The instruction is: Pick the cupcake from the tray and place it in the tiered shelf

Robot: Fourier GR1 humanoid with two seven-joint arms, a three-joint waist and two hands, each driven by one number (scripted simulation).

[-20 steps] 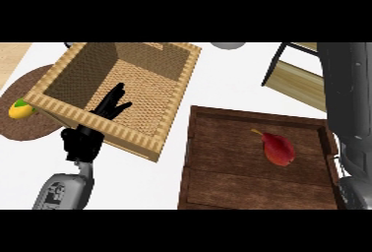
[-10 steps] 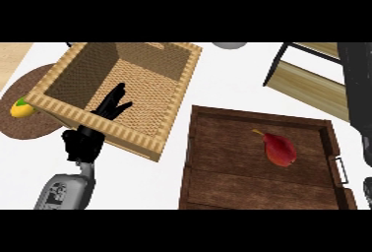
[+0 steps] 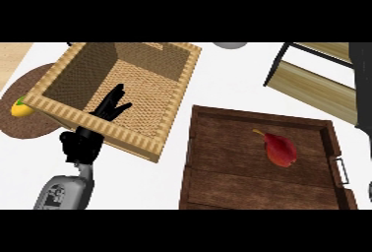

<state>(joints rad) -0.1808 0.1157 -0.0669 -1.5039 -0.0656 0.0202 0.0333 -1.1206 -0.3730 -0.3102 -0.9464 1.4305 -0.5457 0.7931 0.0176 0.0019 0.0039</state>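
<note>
Dark wooden tray (image 3: 218, 162) sits on the white worktop (image 3: 232, 74) at lower right, holding a red pear-like item (image 3: 280, 150) with a stem; no cupcake can be told on it. Left hand (image 3: 94, 133) is released, fingers straight, reaching over the near rim of the woven basket (image 3: 185, 78) just left of the tray. Tiered shelf (image 3: 320, 78) stands at upper right, a yellow fruit (image 3: 22, 109) on a round brown mat (image 3: 22, 128) at far left.

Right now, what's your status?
Left hand open over wicker basket. Right hand unseen. Tray holds a red pear-like item, no cupcake. Shelf partly hidden.
</note>
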